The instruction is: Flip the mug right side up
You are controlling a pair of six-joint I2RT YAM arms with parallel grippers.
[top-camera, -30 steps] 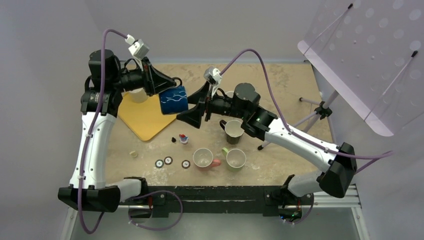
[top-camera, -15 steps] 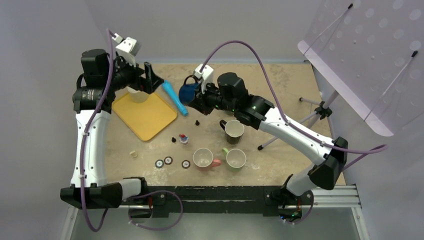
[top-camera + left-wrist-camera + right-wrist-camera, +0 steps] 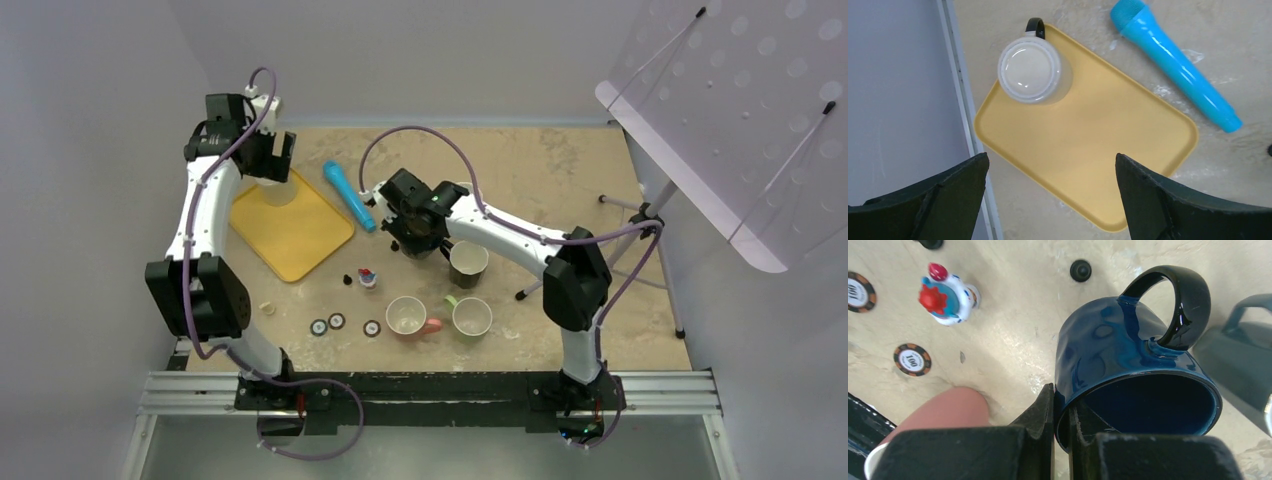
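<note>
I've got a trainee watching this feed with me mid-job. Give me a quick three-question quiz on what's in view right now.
1. True or false: the right hand is clamped on the rim of the blue mug, with one finger inside it.
2. What lies on the table beside the yellow tray? A) a blue microphone B) a banana C) a pair of scissors
3. Fill in: the left hand, above the tray, is ____ (open or shut).

Key: 1 true; 2 A; 3 open.
</note>
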